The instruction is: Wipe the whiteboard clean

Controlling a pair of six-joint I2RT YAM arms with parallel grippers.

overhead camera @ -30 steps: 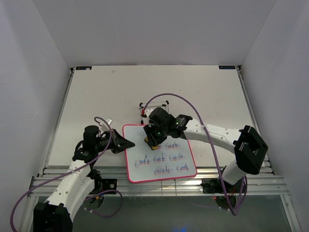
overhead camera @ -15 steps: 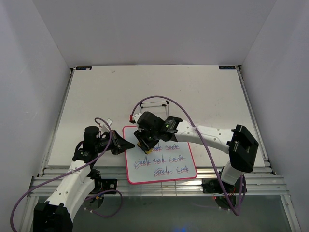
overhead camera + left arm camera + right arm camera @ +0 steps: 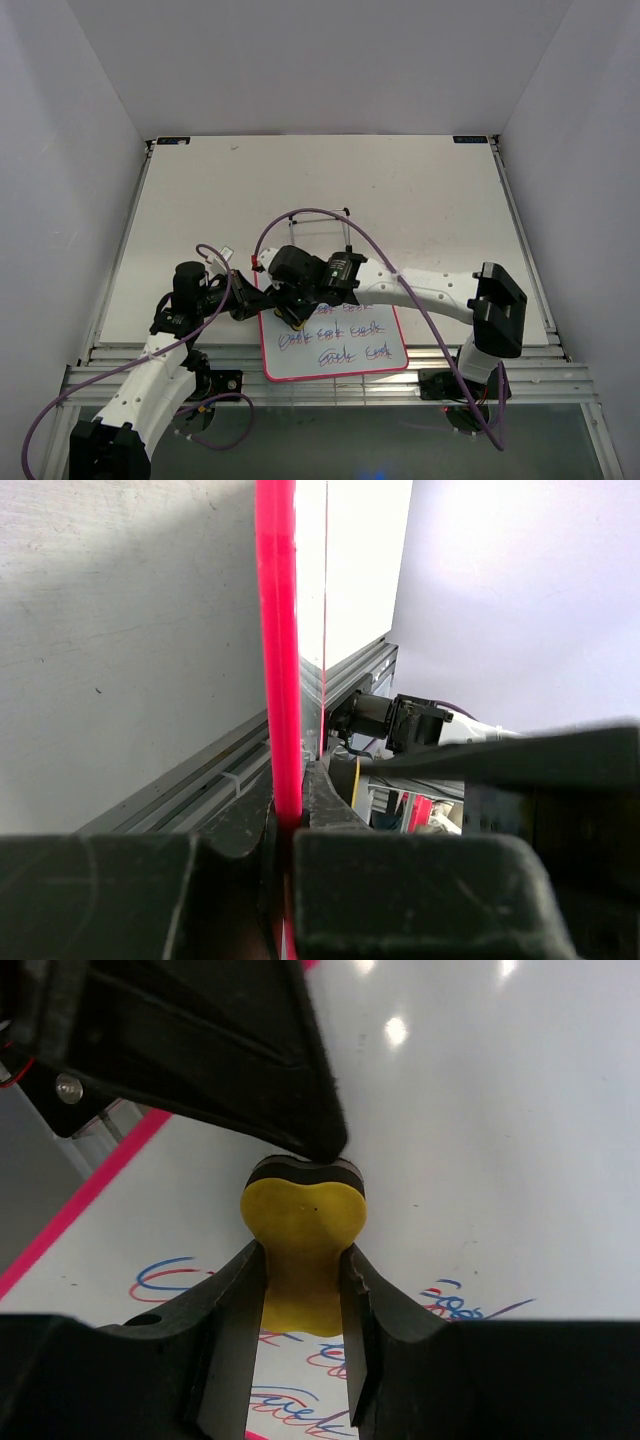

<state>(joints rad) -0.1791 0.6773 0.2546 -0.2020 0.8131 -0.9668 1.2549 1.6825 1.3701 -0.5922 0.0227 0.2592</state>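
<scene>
The whiteboard point(image 3: 345, 345), white with a pink-red frame, lies at the table's near edge with rows of blue-red scribbles on its lower part. My left gripper point(image 3: 252, 300) is shut on its left frame edge, seen as a red strip point(image 3: 278, 680) between the jaws. My right gripper point(image 3: 293, 310) is shut on the yellow eraser block point(image 3: 303, 1250), which presses on the board's upper left, beside the left gripper. The board's top area point(image 3: 480, 1110) is blank white there; scribbles point(image 3: 165, 1278) remain below the eraser.
A silver wire stand point(image 3: 320, 222) with black corners sits on the table just behind the board, under the right arm's purple cable. The table's slotted near rail point(image 3: 150, 350) runs along the front. White walls close in the sides and back.
My right gripper has swept the eraser leftward across the board's upper part, from the middle to the upper left. The top row of scribbles is still there to the right of the eraser. The left gripper has kept its hold.
</scene>
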